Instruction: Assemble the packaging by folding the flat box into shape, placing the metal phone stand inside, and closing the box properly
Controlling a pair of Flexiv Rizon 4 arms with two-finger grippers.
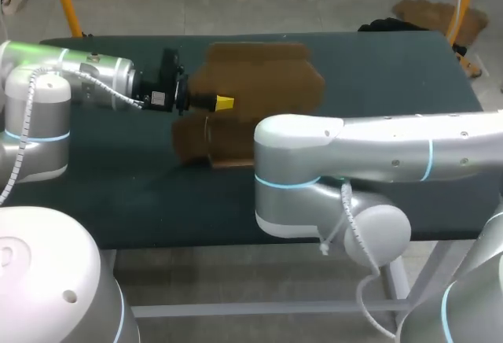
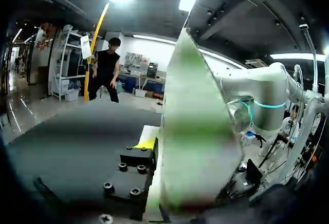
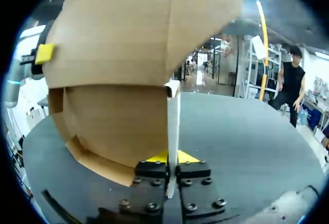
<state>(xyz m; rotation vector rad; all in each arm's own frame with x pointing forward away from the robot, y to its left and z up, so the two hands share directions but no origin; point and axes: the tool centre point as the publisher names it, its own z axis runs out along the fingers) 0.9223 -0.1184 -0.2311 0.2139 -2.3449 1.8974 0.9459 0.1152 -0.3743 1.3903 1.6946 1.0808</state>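
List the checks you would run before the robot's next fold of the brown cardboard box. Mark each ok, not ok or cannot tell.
1. Hold by right gripper on flat brown cardboard box: ok, shut on an edge-on panel.
2. Hold by left gripper: cannot tell; a panel blocks its wrist view.
3. Grippers apart: ok, at separate edges of the box.
4. Box folded into shape: not ok, panels open.
5. Sight of metal phone stand: not ok, it shows in no view.
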